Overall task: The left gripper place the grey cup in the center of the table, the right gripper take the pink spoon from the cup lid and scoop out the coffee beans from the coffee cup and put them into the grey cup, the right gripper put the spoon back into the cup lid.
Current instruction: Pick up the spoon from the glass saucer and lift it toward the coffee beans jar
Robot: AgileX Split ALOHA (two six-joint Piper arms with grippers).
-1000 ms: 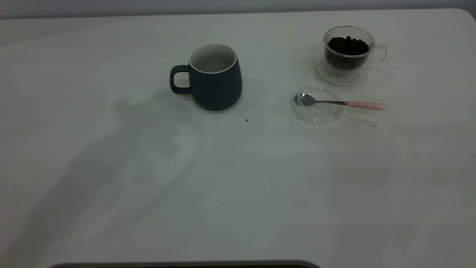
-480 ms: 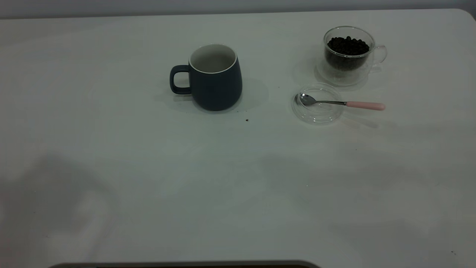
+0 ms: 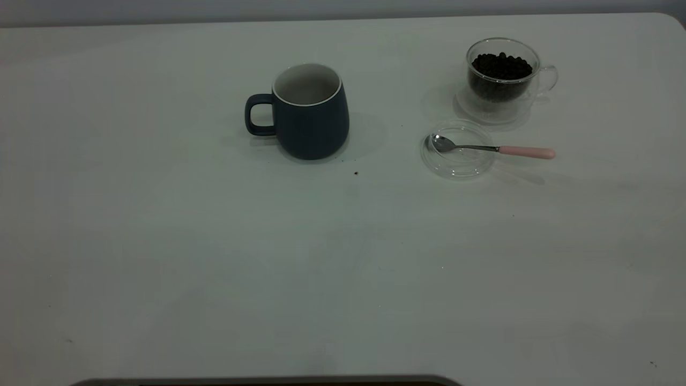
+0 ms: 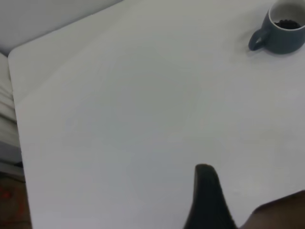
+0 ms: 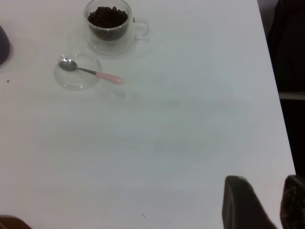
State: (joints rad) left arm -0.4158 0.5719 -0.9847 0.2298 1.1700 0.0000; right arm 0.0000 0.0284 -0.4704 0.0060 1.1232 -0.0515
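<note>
White desk carried: grey cup mid-desk; coffee cup with beans; pink spoon across lid. Right gripper parted, empty; left gripper open, empty.

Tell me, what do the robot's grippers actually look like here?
Very little shows. No arm appears in the exterior view. The left gripper shows as one black, rounded, tapering finger, with a dark blurred shape beside it. The right gripper shows two black blunt-tipped fingers with a narrow gap between them. No cables or markings are visible.
</note>
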